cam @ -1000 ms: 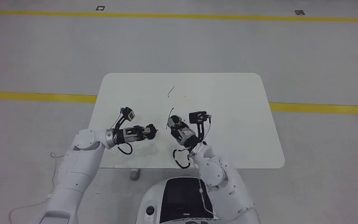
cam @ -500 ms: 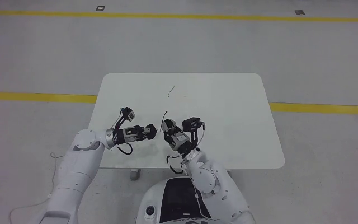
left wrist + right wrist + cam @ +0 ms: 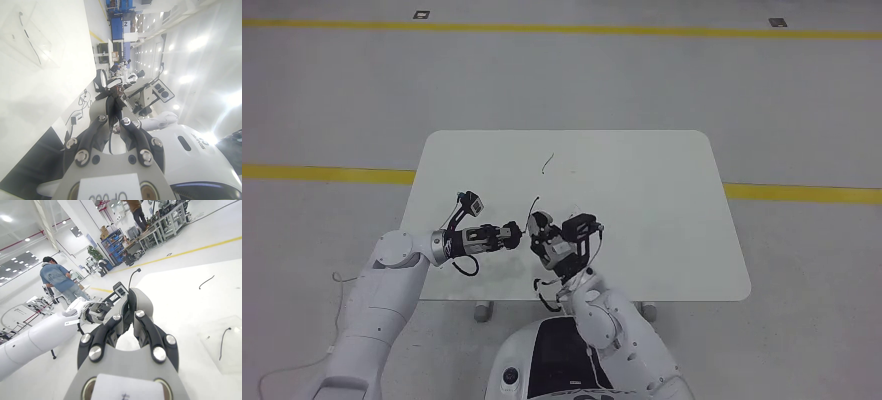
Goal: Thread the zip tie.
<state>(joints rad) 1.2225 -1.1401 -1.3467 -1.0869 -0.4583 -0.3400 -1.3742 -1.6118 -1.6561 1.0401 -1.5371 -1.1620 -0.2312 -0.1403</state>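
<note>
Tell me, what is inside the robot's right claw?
A thin black plastic zip tie is pinched in the right claw, its square head sticking out. Its lower part is hidden inside the claw.

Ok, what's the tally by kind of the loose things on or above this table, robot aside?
Black plastic zip ties: 4 (held zip tie in the right gripper, loose zip tie on the white table, third zip tie in the clear plastic tray, fourth zip tie held in the left gripper)
Clear plastic tray: 1
Total: 5
</note>
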